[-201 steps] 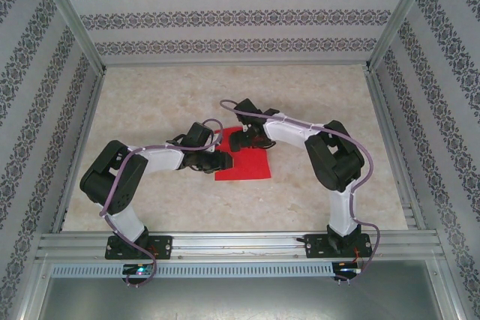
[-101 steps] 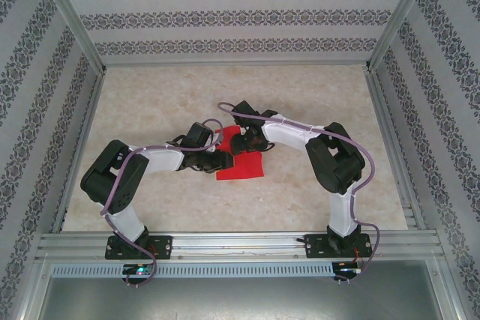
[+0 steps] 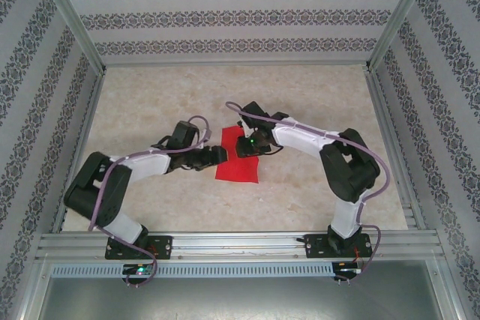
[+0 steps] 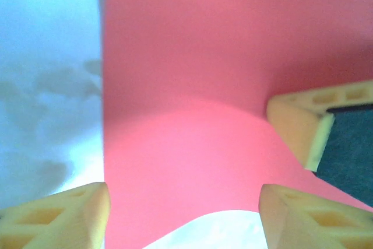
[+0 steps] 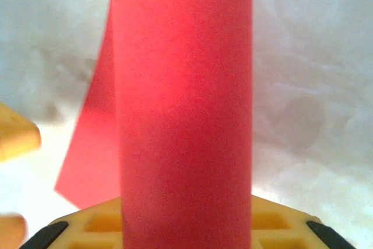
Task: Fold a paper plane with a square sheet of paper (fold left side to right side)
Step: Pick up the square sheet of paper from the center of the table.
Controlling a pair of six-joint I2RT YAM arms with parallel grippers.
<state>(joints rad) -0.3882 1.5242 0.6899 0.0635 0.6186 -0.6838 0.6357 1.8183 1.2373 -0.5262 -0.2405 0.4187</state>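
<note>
The square sheet of paper (image 3: 238,165) is bright red and lies at mid-table, its right part lifted and curled over. My right gripper (image 3: 247,145) is over its far part, shut on the raised edge; in the right wrist view the paper (image 5: 185,115) runs as a strip up from the jaws (image 5: 186,225). My left gripper (image 3: 218,154) sits at the sheet's left edge, open. In the left wrist view its fingertips (image 4: 61,214) straddle the bulging paper (image 4: 186,103) without touching, and a right finger (image 4: 297,123) shows at the right.
The marble-look tabletop (image 3: 150,95) is fenced by patterned walls and metal rails (image 3: 240,243) along the near edge. Both arms bend inward toward the middle, their elbows out near the left (image 3: 94,189) and right (image 3: 352,166) sides.
The right gripper has drawn the paper's right edge leftward, so the red shape looks narrower. The left arm has risen a little, its elbow swinging out to the left.
</note>
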